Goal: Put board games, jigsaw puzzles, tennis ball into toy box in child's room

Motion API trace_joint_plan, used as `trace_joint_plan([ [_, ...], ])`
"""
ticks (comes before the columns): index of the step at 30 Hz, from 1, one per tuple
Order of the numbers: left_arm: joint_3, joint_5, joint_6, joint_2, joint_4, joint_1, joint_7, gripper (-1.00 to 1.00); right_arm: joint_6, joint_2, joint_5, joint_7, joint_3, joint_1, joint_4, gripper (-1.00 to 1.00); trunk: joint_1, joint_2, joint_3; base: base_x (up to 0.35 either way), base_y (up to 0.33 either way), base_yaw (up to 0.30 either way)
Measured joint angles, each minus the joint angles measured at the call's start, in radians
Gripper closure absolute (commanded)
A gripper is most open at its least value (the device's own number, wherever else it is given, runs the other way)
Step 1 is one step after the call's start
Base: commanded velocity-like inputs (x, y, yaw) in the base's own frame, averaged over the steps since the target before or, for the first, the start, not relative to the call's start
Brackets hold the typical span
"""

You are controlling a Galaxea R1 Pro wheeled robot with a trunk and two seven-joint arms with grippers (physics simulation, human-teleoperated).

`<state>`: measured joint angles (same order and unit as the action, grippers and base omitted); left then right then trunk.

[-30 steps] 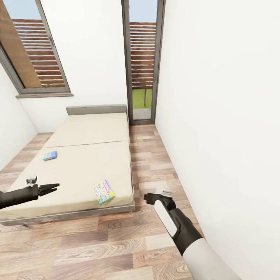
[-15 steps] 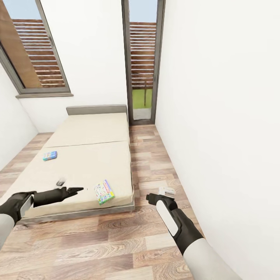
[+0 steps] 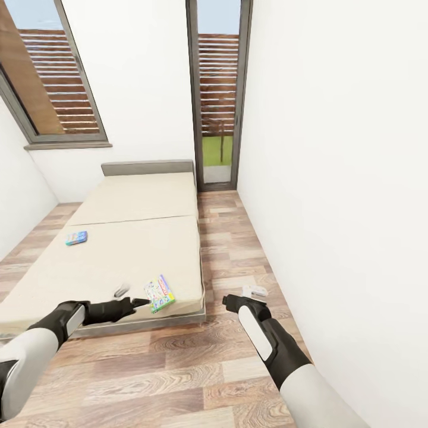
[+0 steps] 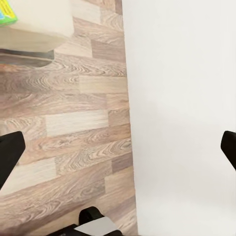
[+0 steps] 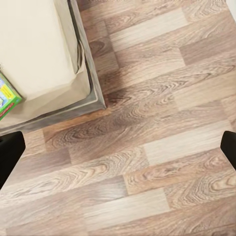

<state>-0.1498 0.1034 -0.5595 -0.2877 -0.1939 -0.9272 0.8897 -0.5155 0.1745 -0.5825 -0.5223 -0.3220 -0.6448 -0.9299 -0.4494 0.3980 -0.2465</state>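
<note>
A colourful board game lies near the bed's front right corner; its corner also appears in the left wrist view and its edge in the right wrist view. A smaller blue board game rests on the left side of the mattress. My left gripper reaches over the bed's front edge, its tips just left of the colourful game, and its fingers stand wide apart with nothing between them. My right gripper hangs over the floor right of the bed, open, fingers spread and empty.
The beige bed with a grey frame fills the room's left half. A white wall runs close along the right, leaving a strip of wood floor toward the glass door. A window is at the back left.
My left arm has swung to the right along the bed's front edge, bringing its gripper up beside the colourful board game. The right arm has barely moved.
</note>
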Motion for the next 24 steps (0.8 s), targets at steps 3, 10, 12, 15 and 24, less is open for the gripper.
trace_joint_plan([
  [3,-0.007,0.002,0.0,0.01,0.004,0.0,-0.011,-1.0,-0.001,0.0,0.0,-0.001,-0.002,0.0,-0.002,-1.0,0.0,0.0,0.0,0.0,0.0,0.0],
  [10,-0.017,0.002,0.024,0.046,0.027,0.009,-0.028,-1.0,-0.002,0.0,0.008,-0.004,-0.007,0.0,-0.004,-1.0,0.0,0.0,0.0,0.0,0.0,0.0],
  [12,-0.018,0.001,0.033,0.047,0.03,0.011,-0.029,-1.0,-0.002,0.0,0.009,-0.004,-0.008,0.0,-0.003,-1.0,0.0,0.0,0.0,0.0,0.0,0.0],
  [15,-0.028,0.001,0.045,0.046,0.033,0.013,-0.029,-1.0,-0.002,0.0,0.012,-0.006,-0.009,0.0,-0.004,-1.0,0.0,0.0,-0.002,0.0,0.0,0.0],
  [24,-0.045,0.0,0.051,0.045,0.034,0.014,-0.033,-1.0,-0.002,0.0,0.014,-0.009,-0.012,0.001,-0.005,-1.0,0.0,0.0,-0.009,0.0,0.0,0.0],
])
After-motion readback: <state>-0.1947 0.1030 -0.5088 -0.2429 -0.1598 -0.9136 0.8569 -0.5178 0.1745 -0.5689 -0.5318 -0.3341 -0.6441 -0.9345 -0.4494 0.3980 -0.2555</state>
